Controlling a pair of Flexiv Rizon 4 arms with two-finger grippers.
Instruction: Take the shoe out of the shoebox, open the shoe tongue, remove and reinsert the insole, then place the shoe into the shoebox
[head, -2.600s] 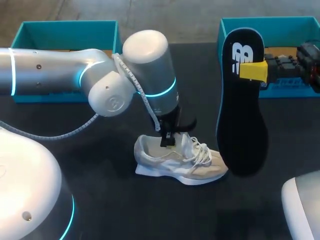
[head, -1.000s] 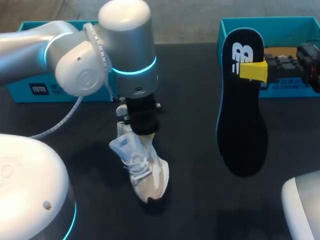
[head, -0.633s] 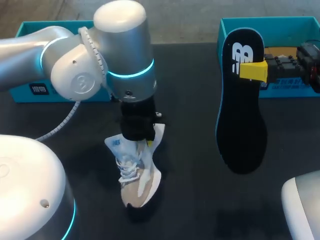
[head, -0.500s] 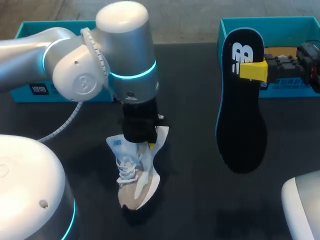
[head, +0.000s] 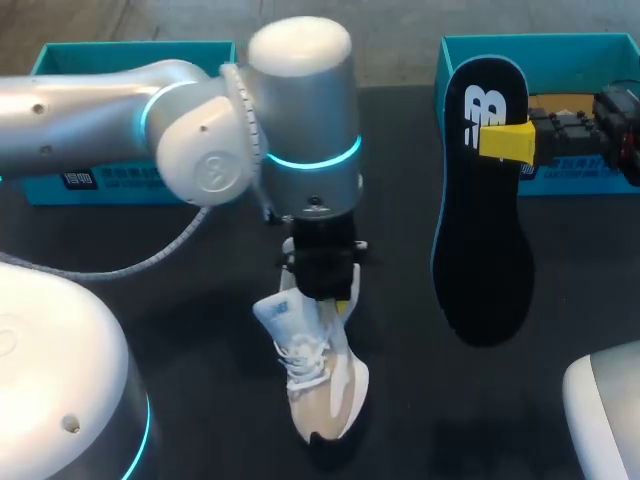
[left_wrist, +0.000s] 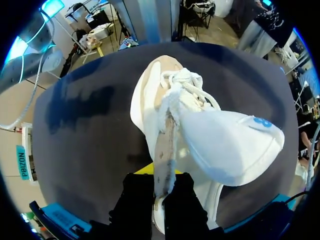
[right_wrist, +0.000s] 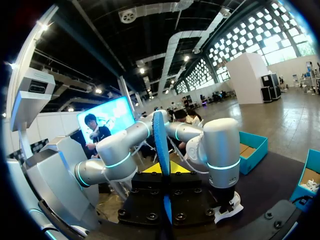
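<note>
Black table (head: 200, 340) in play: left teal box (head: 60, 185) sits at its far edge, right teal box (head: 570, 55) opposite. Shoe (head: 325, 385) points toe-down mid-table, contact unclear.

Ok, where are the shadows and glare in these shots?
Head view: soft glare on the left arm shell, faint shadow by the shoe. Left wrist view: a shadow patch on the table beside the shoe. Right wrist view: that shell gleams behind the insole.

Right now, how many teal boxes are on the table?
2. The left teal box sits far left. The right teal box sits far right, partly behind the insole held in the right gripper. Neither shows whole.
</note>
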